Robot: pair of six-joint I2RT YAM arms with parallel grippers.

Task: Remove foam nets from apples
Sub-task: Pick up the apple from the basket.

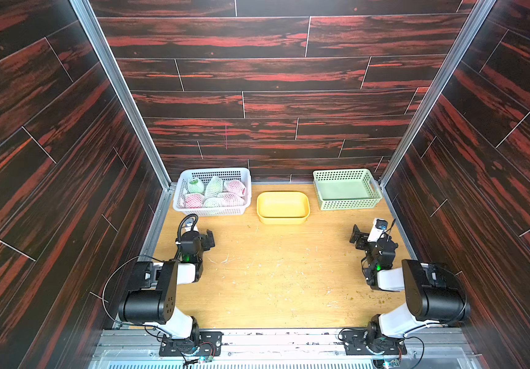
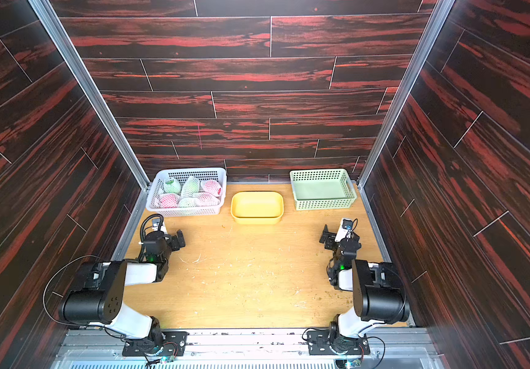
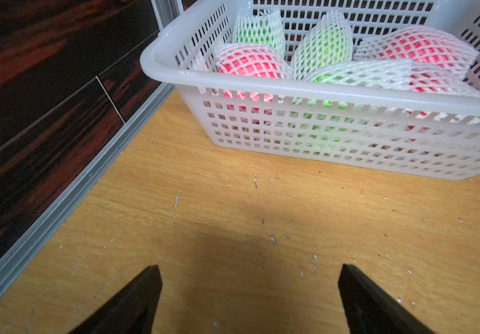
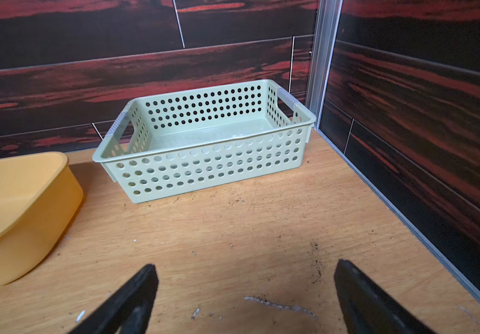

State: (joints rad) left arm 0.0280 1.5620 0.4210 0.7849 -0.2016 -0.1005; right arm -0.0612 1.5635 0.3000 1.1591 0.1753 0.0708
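Progress nil: all six apples [image 1: 214, 186] sit in the white basket [image 3: 319, 94] with the foam nets [image 3: 250, 62] on every one, three reading pale green and three pink through the mesh. No bare apple and no loose net anywhere in view.

Empty and spread wide, the left tool [image 3: 250, 269] hangs over bare counter [image 3: 233, 202]. The white basket is just ahead of it, not touching, with the nearest netted apple right behind the near wall. Same for the right tool [image 4: 245, 265]: jaws wide apart, nothing between them. The green basket [image 4: 204, 170] is straight ahead of it, the yellow tub [image 4: 30, 231] ahead and off toward the left tool's side. Both are empty.

Left to do, as I read it: everything. Six picks, six strips, then apples and nets dropped somewhere, probably in those two empty containers, can't tell which takes what. Nets lie packed with ends overlapping, so the first pull may drag a neighbour
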